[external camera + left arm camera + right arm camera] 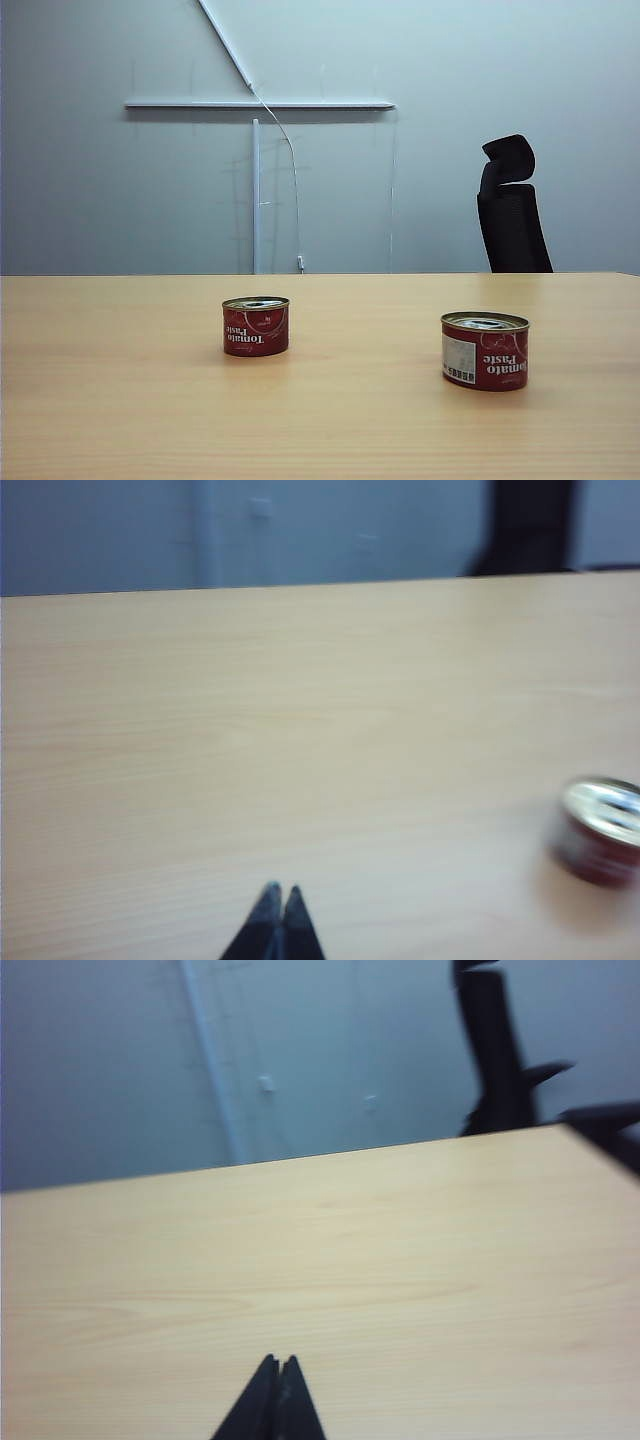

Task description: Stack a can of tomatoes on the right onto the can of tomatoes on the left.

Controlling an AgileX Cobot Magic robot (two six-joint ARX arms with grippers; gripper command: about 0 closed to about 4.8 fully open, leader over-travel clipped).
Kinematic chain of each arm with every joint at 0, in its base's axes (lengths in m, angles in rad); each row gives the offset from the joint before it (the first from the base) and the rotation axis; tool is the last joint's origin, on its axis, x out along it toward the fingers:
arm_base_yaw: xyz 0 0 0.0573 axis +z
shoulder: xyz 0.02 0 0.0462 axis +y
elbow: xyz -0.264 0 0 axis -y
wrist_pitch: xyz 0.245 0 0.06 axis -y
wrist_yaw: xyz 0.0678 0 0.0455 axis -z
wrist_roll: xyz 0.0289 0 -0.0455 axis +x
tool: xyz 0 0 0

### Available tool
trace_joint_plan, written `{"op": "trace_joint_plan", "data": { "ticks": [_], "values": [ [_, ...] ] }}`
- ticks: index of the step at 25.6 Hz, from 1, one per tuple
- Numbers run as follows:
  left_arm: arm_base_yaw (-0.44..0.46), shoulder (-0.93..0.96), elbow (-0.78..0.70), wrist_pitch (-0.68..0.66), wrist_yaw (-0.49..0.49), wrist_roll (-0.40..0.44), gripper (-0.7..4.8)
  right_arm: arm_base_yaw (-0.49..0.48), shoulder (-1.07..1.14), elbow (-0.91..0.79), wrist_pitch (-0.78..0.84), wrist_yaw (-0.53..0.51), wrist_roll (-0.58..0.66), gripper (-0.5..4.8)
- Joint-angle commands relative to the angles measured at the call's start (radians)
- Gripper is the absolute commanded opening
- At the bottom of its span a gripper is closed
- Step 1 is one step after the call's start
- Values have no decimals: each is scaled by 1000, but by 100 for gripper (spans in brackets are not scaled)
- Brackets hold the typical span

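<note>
Neither arm shows in the exterior view; each claw appears only in its own wrist view, as a pair of dark tips cut off by the frame edge. The left claw [282, 895] has its tips pressed together, holding nothing, over bare table [300, 730]. The right claw [278, 1365] is likewise pinched shut and empty.

In the left wrist view, which is blurred, one can [603, 830] sits well off to the side of the left claw and a little ahead of it, partly cut by the frame edge; its label cannot be read there, and which can it is cannot be told from that view. No can shows in the right wrist view.

In the exterior view the left can [256, 326] and the right can [485, 351] stand upright and well apart, the right one nearer the camera. Open wood lies between them and all round each.

Ahead of both claws the table runs clear to its far edge, with a wall [120, 180] beyond. A black chair [510, 215] stands behind that edge, ahead of the right claw.
</note>
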Motion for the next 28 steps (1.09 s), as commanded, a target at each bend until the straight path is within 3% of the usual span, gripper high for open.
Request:
{"op": "trace_joint_plan", "data": {
  "ticks": [1,4,8,11,15,16,20,22,24,28],
  "values": [
    [-160,40,3,6,3,0,-4,1,-2,-4,12,-108,174,-1],
    [-279,80,3,6,4,0,-4,1,0,-4,6,-205,293,-1],
    [-421,146,3,6,4,0,-4,5,2,-1,-43,-298,349,-1],
    [-547,172,3,6,4,0,-4,6,2,-1,-169,-299,351,0],
    [-655,172,3,7,4,0,-4,23,11,-1,-205,-346,294,0],
    [-690,172,3,6,4,0,-4,42,27,-1,-205,-370,252,21],
    [-758,172,3,6,4,0,-4,136,97,-1,-201,-357,230,338],
    [-772,172,3,6,4,0,-4,188,129,0,-198,-344,173,451],
    [-773,172,3,7,4,0,-4,251,159,0,-195,-303,117,479],
    [-773,172,3,6,4,0,-4,410,222,0,-177,-77,15,479]
  ]
}}
